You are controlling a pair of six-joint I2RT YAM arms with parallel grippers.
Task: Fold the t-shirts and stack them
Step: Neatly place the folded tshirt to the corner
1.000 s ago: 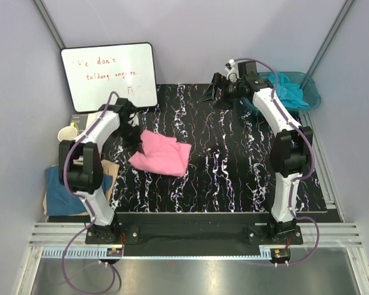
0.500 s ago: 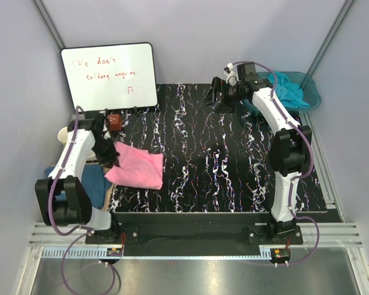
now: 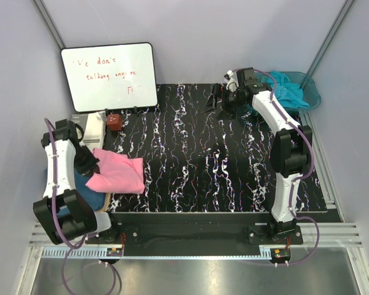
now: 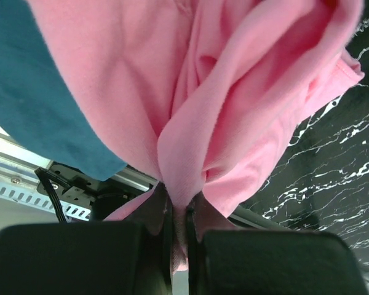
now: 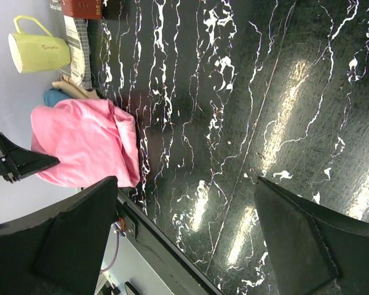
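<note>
The left gripper [image 4: 178,212] is clamped on a fold of the pink t-shirt [image 3: 118,174], which sits at the lower left edge of the bench [image 3: 215,166] and overlaps a dark blue t-shirt [image 3: 91,192]. The right gripper [image 5: 186,184], jaws wide apart and empty, hovers at upper right near the basin [image 3: 312,93], which holds a turquoise t-shirt [image 3: 289,91].

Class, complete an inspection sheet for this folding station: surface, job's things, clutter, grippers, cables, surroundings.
Surface: black table with white veining.
Job's things: pink t-shirt bunched at the left edge, over dark blue t-shirt; turquoise t-shirt in basin.
Clutter: whiteboard, red box, mug.
Grippers: left gripper shut on pink t-shirt; right gripper open, empty.
Cables: purple cables along both arms.
Surroundings: grey walls, metal rail.
</note>
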